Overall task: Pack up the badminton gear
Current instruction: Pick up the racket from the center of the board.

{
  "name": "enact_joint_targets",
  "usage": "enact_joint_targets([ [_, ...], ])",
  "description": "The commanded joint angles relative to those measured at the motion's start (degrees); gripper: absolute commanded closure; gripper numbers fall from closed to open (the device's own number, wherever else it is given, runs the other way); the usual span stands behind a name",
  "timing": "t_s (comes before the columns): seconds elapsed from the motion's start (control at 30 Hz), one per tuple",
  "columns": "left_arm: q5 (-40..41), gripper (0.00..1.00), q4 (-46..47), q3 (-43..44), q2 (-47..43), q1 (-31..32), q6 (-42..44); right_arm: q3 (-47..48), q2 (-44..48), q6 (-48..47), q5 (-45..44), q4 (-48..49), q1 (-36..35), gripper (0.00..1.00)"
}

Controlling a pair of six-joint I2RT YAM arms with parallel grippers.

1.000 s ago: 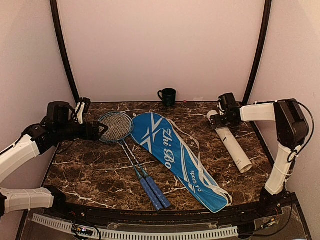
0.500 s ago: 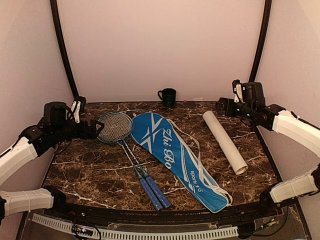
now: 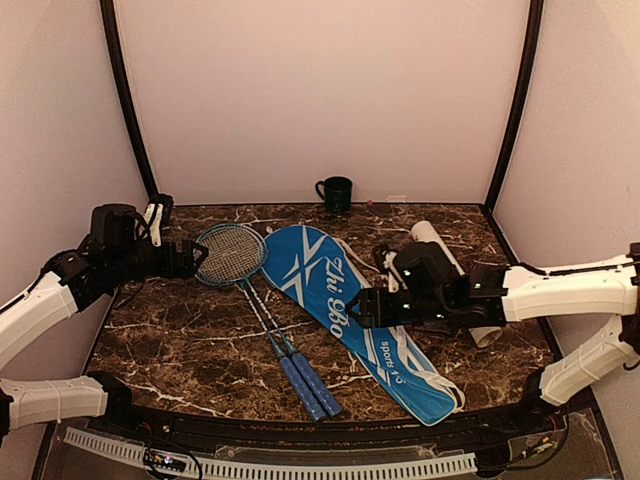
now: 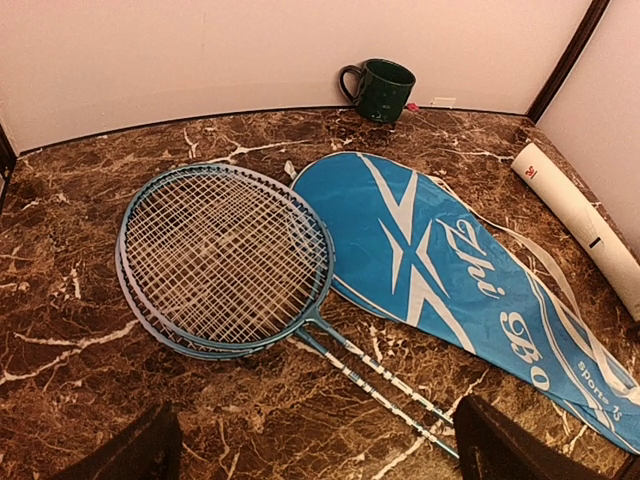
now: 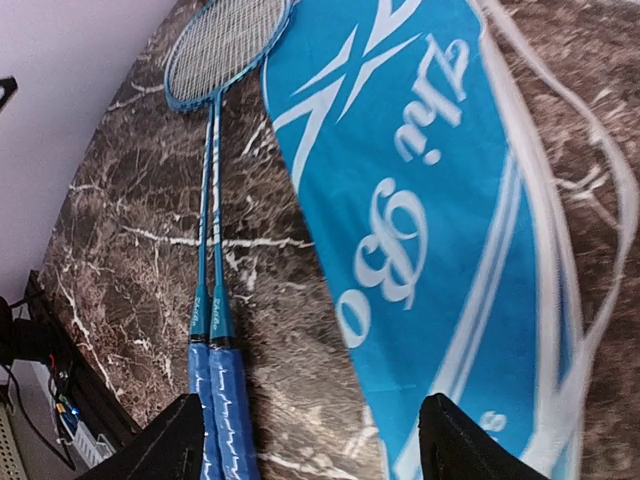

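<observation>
Table (image 3: 180,340): dark marble; all gear is laid on it.
Cover (image 3: 335,295): blue with white lettering, laid flat across the centre, wide end at 11 o'clock, narrow end at 5 o'clock.
Rackets (image 3: 232,254): two, stacked; heads at 10 o'clock just beside the cover's wide end, blue handles (image 3: 305,385) pointed toward 6 o'clock.
Tube (image 3: 428,233): white, laid at 3 o'clock; middle is hidden by the right arm (image 3: 560,290).
Right gripper (image 3: 362,308): held over the cover's middle; fingers (image 5: 185,445) are spread apart, nothing is gripped.
Left gripper (image 3: 198,258): held at 9 o'clock by the racket heads; fingers (image 4: 135,455) are spread apart, nothing is gripped.
Mug (image 3: 335,192): dark green, upright, at 12 o'clock by the back wall.
</observation>
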State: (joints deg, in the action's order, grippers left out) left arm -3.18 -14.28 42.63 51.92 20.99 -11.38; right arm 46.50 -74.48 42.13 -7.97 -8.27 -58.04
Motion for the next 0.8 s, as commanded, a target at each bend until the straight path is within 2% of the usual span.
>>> enact_joint_targets([
  [0.0,0.21,0.03,-0.05,-1.05,-1.73,-0.34,1.53,10.42,-13.48,1.26,-2.75,1.32,-8.03,0.29],
  [0.2,0.48,0.04,-0.57,-1.10,-1.87,-0.34,1.81,17.44,-25.84,0.27,-1.33,-0.85,-13.12,0.35],
  [0.4,0.24,0.04,-0.45,-0.97,-1.92,-0.34,1.86,26.00,-34.35,0.11,-5.37,-7.88,-15.68,0.45],
  [0.77,-0.64,0.04,-0.50,-0.54,-2.06,-0.37,1.62,33.23,-41.06,4.54,-13.07,-18.57,-18.70,0.54],
])
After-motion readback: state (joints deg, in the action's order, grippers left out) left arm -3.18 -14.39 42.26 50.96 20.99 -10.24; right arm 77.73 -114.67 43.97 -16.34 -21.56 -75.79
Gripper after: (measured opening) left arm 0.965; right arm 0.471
